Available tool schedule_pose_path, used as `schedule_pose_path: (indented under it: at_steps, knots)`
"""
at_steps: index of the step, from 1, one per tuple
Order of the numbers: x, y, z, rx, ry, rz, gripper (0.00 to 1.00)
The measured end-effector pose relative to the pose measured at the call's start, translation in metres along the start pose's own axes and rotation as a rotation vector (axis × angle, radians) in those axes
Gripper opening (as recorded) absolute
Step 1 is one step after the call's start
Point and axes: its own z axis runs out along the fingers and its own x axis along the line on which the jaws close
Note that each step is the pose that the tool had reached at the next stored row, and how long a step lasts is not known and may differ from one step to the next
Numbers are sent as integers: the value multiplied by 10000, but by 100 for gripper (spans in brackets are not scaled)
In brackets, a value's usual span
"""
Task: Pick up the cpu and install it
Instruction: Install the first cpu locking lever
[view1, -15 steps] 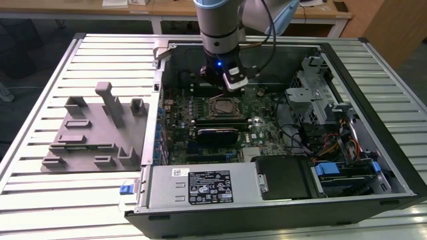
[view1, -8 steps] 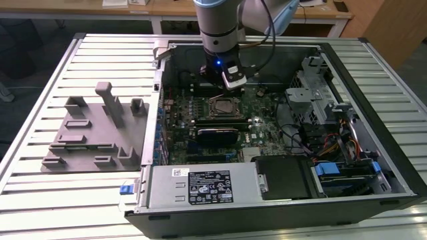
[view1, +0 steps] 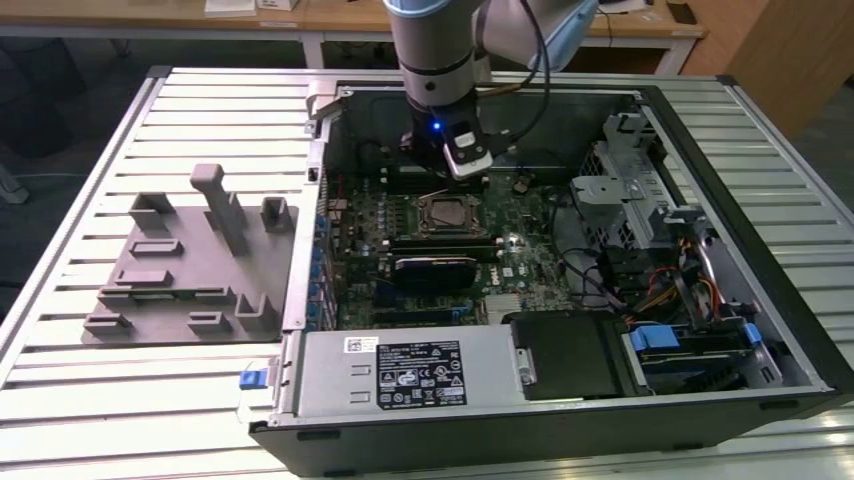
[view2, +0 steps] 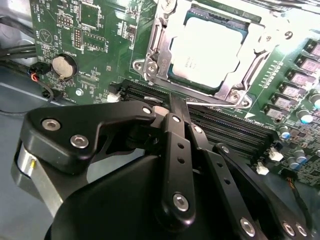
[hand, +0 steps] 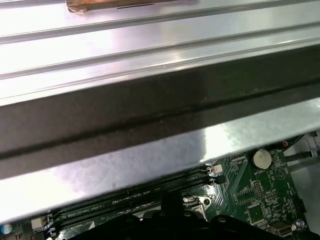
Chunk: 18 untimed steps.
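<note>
We see the chip lying flat in its metal socket frame on the green board, inside the open computer case. Our claw hangs just above the memory slots beside the socket, fingers drawn narrow together, holding nothing.

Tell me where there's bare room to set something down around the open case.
Bare slatted table lies in front of the grey fixture block, on the exterior view's left of the computer case, and behind the block too. Inside the case it is crowded: the gripper hangs over the motherboard near the cpu seated in its socket, with cables and drive bays alongside.
</note>
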Motion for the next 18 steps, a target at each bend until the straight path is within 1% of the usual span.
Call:
schedule_pose_path:
  at_steps: [5,12,14,15,18]
  knots:
    - [10,9,18,-17,-143,-25,11]
    - [66,1,17,-24,-204,-26,11]
    - [75,0,21,-29,-236,-30,11]
    - [79,-1,25,-37,-279,-36,11]
    - [92,-4,39,-84,-452,-54,11]
